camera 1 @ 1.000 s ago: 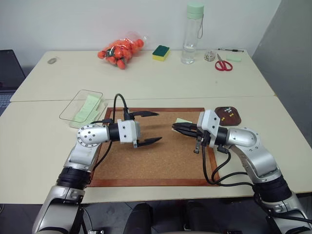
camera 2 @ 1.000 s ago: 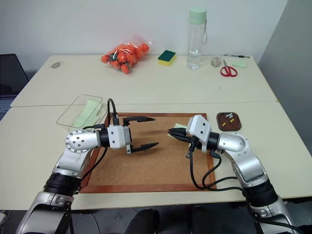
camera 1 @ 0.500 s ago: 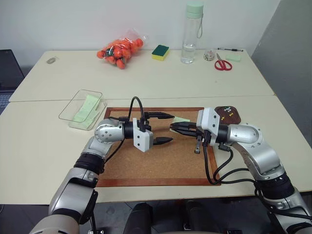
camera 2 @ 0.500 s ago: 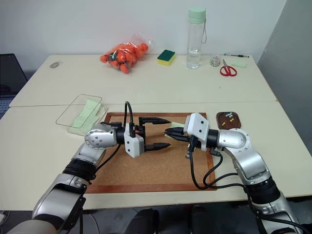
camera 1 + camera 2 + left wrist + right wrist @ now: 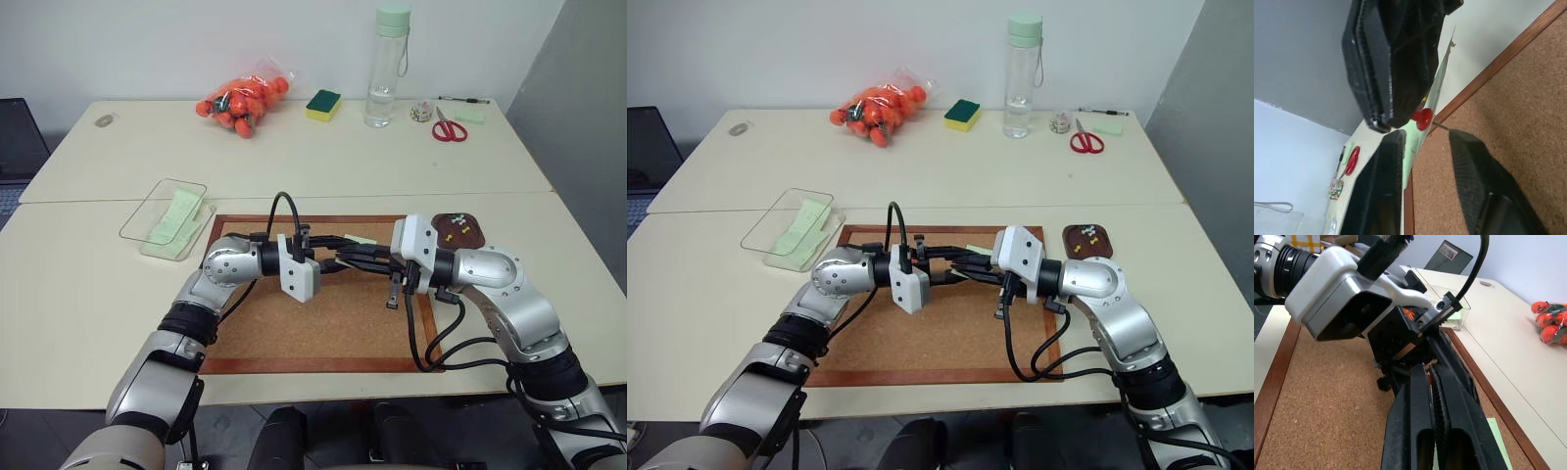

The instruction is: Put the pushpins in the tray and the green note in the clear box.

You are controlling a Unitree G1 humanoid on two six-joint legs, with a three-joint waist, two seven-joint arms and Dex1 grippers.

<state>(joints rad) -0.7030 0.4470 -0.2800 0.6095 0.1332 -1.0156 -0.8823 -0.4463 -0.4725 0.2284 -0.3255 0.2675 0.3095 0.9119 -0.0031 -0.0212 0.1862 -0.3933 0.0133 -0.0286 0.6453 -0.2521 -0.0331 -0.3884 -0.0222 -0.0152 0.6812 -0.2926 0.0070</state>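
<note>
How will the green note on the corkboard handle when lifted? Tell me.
The green note looks paper-thin, so it is probably floppy and very light. A red pushpin sits right against it; if the pin goes through the paper, the note may tear when pulled.

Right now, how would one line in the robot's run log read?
left gripper: partly open and closing, at red pushpin | right gripper: shut on green note | place: over corkboard
</note>
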